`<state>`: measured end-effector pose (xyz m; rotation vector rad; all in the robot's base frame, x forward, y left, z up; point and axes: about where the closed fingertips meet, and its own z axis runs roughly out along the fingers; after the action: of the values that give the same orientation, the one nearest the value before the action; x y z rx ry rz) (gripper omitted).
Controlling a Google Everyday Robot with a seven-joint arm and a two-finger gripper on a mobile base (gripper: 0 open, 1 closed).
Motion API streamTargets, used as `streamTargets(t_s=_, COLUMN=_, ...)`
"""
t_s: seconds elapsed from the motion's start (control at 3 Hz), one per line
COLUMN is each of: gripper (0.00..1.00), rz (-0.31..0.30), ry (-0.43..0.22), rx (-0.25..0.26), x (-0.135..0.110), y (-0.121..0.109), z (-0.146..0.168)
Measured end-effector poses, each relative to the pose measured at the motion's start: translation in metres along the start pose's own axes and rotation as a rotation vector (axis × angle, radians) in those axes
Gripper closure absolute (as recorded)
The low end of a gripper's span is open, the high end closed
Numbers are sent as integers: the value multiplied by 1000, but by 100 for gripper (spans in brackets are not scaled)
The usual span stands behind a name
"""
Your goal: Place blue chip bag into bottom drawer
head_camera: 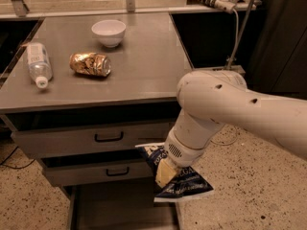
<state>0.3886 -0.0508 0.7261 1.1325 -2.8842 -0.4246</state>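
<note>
We see a white robot arm reaching in from the right and bending down in front of a grey cabinet; its gripper sits low, level with the second drawer front, one tan finger pressed against the blue chip bag, pinching it; the crinkled bag hangs in the air, tilted, over the right side of the bottom drawer, which stands pulled out as a shallow grey tray; above are two drawer fronts with black handles; on the cabinet top rest a white bowl, a crushed gold can and a clear bottle lying on its side.
</note>
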Motion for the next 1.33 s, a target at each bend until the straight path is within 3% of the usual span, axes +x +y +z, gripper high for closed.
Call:
streamTargets(t_s=0.33, gripper=100, rz=0, ry=0, rx=0, x=0, y=0, z=0)
streamTargets(t_s=0.67, gripper=100, rz=22, ry=-23, rx=-48, x=2, y=3, z=28)
streamTargets(t_s=1.0, gripper=100, rz=54, ry=-53, rx=-123, x=1, y=6, z=91)
streamTargets(t_s=1.33, gripper=100, rz=88, ry=-97, rx=-182, x=-17, y=-1, z=146)
